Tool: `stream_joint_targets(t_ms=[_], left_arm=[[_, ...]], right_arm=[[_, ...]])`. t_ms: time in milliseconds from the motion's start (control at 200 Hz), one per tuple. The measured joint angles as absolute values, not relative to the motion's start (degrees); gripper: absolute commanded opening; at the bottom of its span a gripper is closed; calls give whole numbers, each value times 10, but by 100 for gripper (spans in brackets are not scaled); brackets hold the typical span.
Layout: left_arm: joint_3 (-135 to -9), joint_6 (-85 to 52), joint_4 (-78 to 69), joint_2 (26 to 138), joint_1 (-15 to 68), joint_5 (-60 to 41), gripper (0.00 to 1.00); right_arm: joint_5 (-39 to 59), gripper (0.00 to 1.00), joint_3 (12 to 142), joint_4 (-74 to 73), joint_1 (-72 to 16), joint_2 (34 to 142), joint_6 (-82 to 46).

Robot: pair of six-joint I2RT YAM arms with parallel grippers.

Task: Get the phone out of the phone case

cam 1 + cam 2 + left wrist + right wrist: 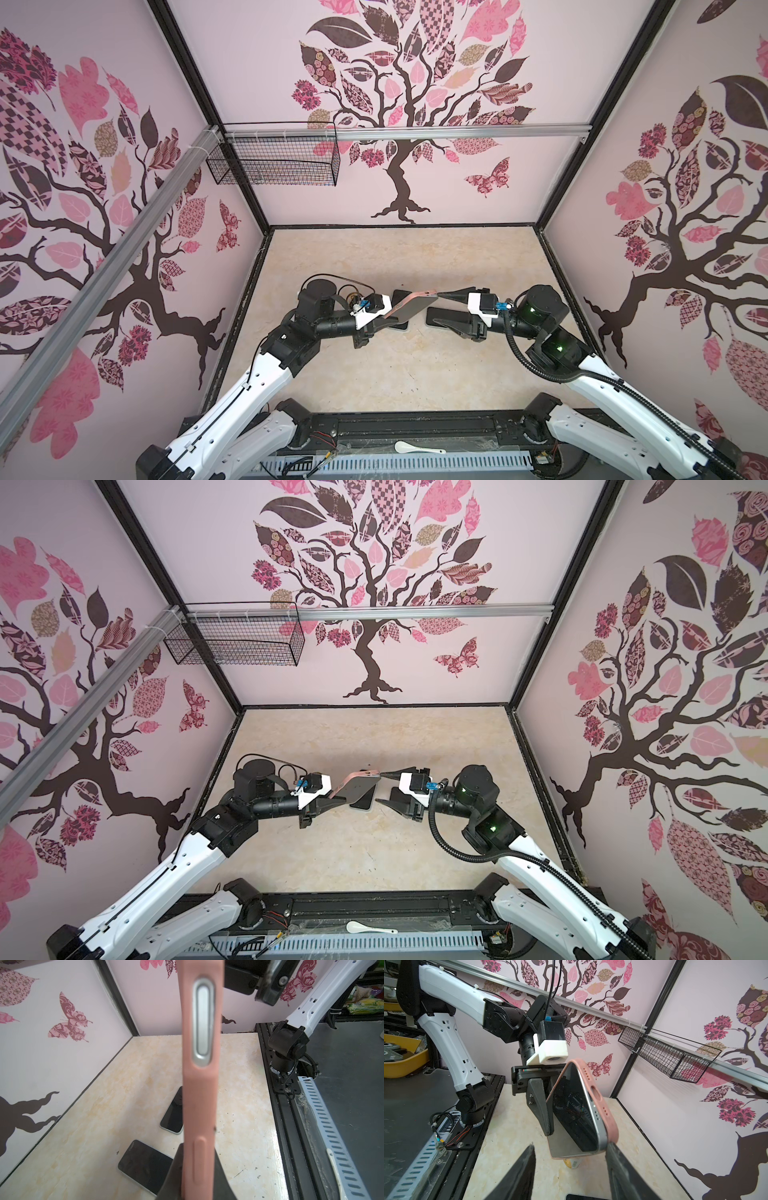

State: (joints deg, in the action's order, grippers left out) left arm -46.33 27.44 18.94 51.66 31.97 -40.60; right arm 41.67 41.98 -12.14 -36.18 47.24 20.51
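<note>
1. The left gripper (548, 1131) is clenched across one long edge of the pink phone case (611, 1124), holding it tilted in the air at the centre of both top views
2. The phone (571, 1109) sits inside, one end seemingly lifted out
3. The right gripper (434, 308) hangs released, one finger apparently touching the case's corner
4. Too hard a peel could pop the phone free onto the two loose phones (145, 1163) on the table (374, 374), or twist the case from that thin edge grip
</note>
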Motion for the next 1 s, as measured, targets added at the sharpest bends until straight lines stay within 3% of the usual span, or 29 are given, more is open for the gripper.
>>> stream_joint_targets(t_ms=[405, 810, 1000], left_arm=[[-463, 284, 225, 521, 320, -400, 0], [-463, 306, 250, 534, 321, -423, 0], [-463, 312, 269, 537, 321, -421, 0]], right_arm=[[419, 55, 432, -78, -362, 486, 208], [509, 52, 472, -38, -362, 512, 208], [505, 51, 503, 26, -364, 530, 235]])
